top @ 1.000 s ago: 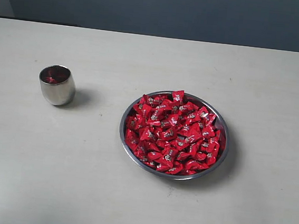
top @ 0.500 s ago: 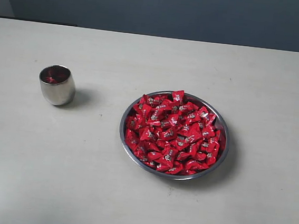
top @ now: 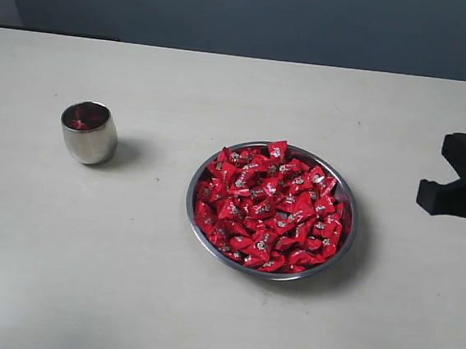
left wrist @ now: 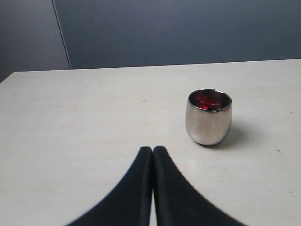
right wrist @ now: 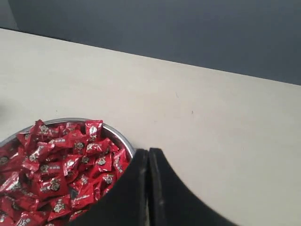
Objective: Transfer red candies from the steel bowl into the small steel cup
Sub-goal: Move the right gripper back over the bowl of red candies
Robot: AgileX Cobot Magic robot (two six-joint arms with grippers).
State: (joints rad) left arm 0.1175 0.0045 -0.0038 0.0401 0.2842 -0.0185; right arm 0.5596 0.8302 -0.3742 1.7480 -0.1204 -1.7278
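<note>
Centre-right on table point(top: 161, 316), red candies point(top: 271, 207) heap in steel bowl point(top: 266, 275), w/ small steel cup point(top: 88, 132) well apart on its left; right gripper point(right wrist: 148, 153), past bowl's right side, is nearer arm; left gripper point(left wrist: 153, 153) faces cup. Both jaws pressed shut, holding nothing

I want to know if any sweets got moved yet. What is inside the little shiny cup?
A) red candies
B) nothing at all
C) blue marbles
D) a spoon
A, because the left wrist view looks into the small steel cup and red candies show inside it.
</note>
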